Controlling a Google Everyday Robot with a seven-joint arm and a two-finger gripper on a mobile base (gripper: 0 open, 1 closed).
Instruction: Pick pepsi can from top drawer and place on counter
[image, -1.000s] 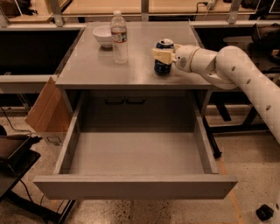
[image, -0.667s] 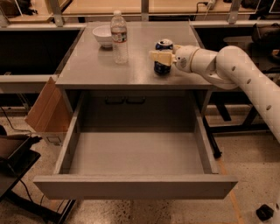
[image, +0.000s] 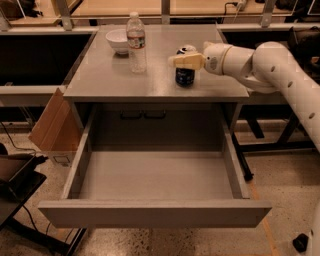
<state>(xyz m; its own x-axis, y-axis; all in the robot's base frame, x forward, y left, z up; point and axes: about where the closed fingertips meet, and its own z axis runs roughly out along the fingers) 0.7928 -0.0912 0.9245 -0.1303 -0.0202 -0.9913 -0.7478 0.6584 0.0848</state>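
The pepsi can, dark blue with a silver top, stands upright on the grey counter, right of its middle. My gripper reaches in from the right on the white arm and sits at the can's upper part, crossing in front of it. The top drawer is pulled fully out below the counter, and nothing shows inside it.
A clear water bottle and a white bowl stand at the counter's back left. A cardboard piece leans against the cabinet's left side. Dark desk frames flank the cabinet on both sides.
The gripper's tip has shifted slightly left across the top of the can. The can has stayed upright in the same spot on the counter.
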